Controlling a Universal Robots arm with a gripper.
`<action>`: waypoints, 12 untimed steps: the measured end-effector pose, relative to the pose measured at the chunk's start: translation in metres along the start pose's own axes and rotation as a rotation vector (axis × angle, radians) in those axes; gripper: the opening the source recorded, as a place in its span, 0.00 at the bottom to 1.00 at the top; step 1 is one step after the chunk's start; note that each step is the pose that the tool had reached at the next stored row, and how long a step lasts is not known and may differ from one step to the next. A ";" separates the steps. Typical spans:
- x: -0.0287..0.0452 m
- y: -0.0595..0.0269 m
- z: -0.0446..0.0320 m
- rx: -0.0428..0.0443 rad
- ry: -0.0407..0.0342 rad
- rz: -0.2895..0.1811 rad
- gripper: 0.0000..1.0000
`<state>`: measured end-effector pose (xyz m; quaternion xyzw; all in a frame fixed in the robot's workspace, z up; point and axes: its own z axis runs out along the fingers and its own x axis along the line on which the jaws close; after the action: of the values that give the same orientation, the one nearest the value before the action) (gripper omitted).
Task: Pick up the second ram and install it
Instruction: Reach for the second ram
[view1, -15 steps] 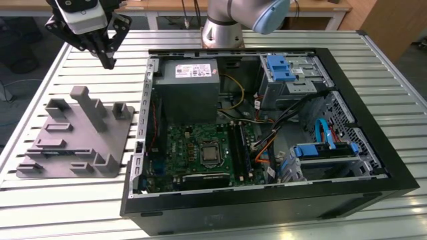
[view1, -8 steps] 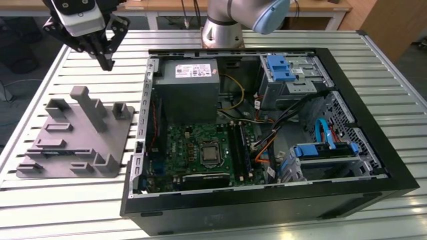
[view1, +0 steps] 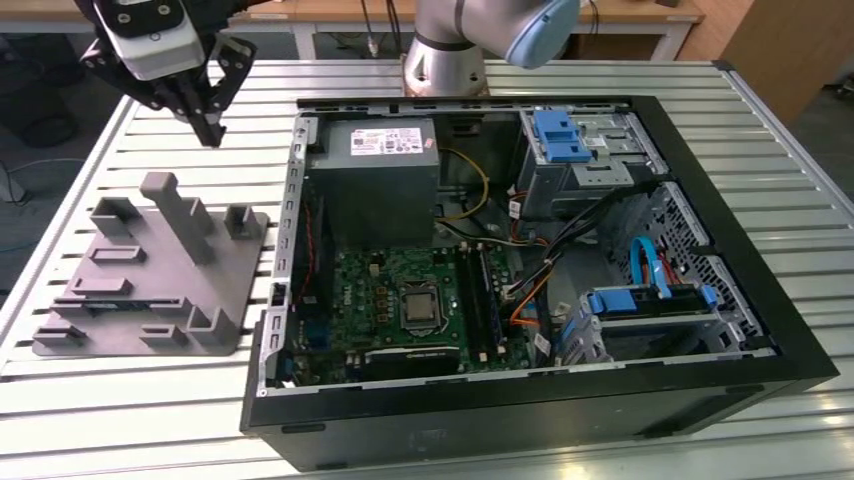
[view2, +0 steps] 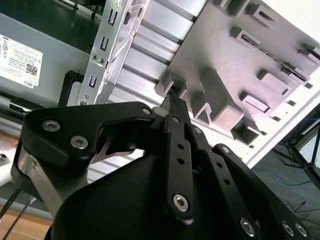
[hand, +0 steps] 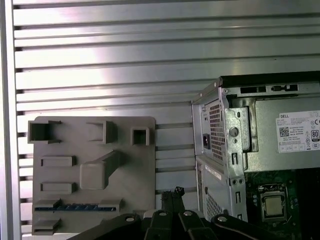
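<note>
Slatted metal table (view1: 160, 400): gripper (view1: 210, 132) hangs closed, empty, well apart from second ram (hand: 75, 206) in grey holder (hand: 130, 190); grasp needs square alignment.

Second ram (hand: 75, 206) slotted in grey holder (hand: 131, 170)

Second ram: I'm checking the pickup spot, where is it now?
The second ram lies in a slot of the grey holder, on the exterior view's left, beside the computer case.
</note>
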<state>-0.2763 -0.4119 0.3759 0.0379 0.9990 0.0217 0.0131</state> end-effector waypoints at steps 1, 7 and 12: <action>0.0002 -0.0006 0.0002 0.0000 0.0000 0.000 0.10; 0.0012 -0.0044 0.0011 0.0000 0.0000 0.000 0.10; 0.0018 -0.0071 0.0021 -0.0001 0.0000 0.000 0.10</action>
<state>-0.2785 -0.4187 0.3734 0.0379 0.9990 0.0217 0.0131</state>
